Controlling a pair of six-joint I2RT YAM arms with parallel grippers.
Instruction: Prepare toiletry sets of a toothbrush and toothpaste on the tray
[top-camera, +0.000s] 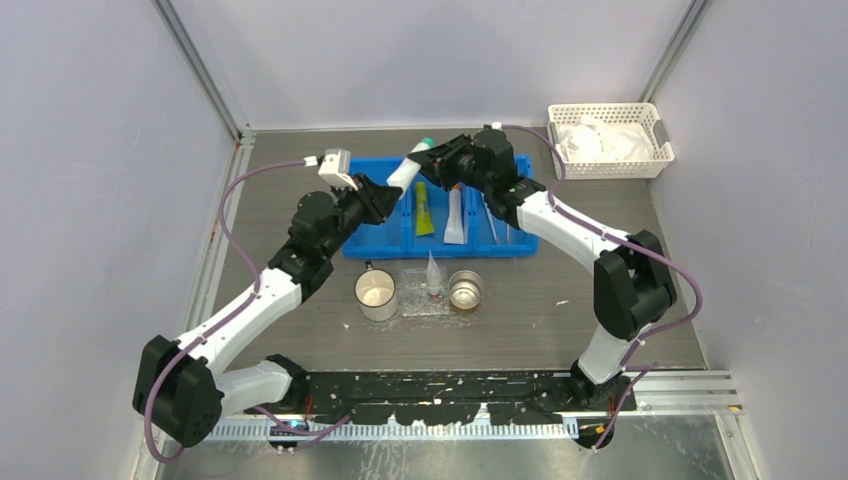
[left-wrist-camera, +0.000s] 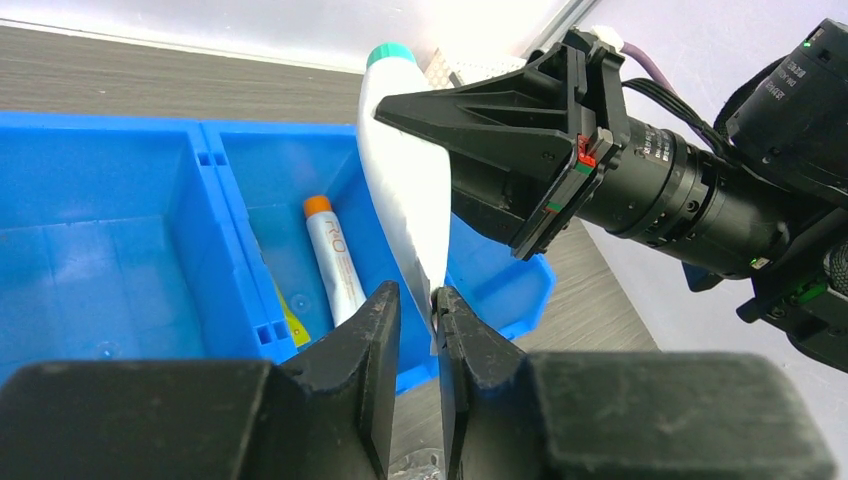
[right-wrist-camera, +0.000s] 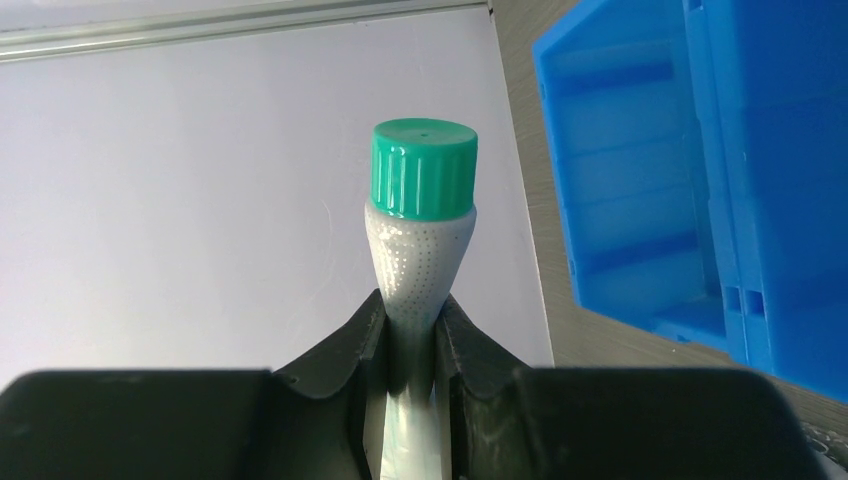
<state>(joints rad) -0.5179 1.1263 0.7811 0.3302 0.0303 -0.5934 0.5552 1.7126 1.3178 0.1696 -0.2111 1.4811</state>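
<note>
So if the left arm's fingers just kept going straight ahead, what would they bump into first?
They are already closing on the flat end of the white toothpaste tube. Straight beyond it, the left fingers would probably meet the right gripper holding the tube's neck, though depth is unclear.

White arms (top-camera: 565, 225) w/ black joints, purple cables (top-camera: 232, 215).

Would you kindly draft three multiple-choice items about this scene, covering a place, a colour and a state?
1. Where is the blue bin?
A. beyond the tray
B. inside the white basket
C. beside the arm bases

2. What colour is the cap of the white tube?
A. red
B. green
C. black

3. How is the tube held?
A. by neither hand
B. lying in the bin
C. by the right hand, with the left closing on the flat end

A, the bin lies farther back; B, the right wrist view shows green; C, only the right hand pinches it so far.
</note>
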